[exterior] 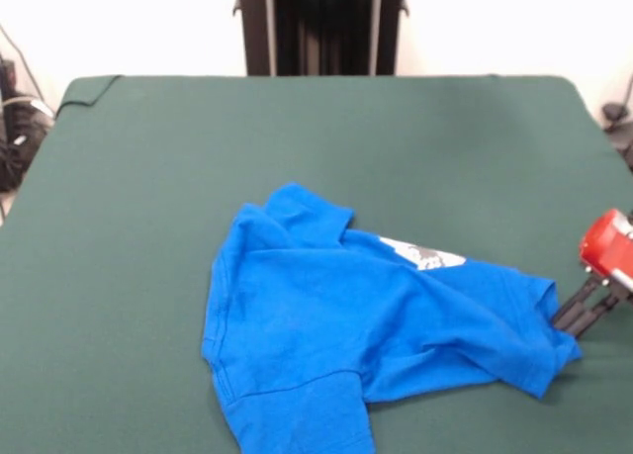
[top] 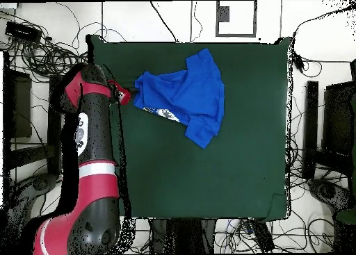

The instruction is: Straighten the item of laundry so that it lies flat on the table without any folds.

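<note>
The fingers [exterior: 572,320] meet the shirt [exterior: 376,325] at its corner by the tabletop's edge, their dark tips touching the bunched blue cloth there; whether they pinch it or merely press beside it I cannot tell. Away from the fingers the shirt lies crumpled on the tabletop [exterior: 297,137], mostly plain side up, one layer folded over so only a sliver of white print [exterior: 423,255] shows. Beyond that, a sleeve spreads toward the tabletop's front edge. To do this step well, I judge the fingers should take only one layer at the corner, lift low, and draw it outward, away from the bulk, so the fold opens rather than drags.
</note>
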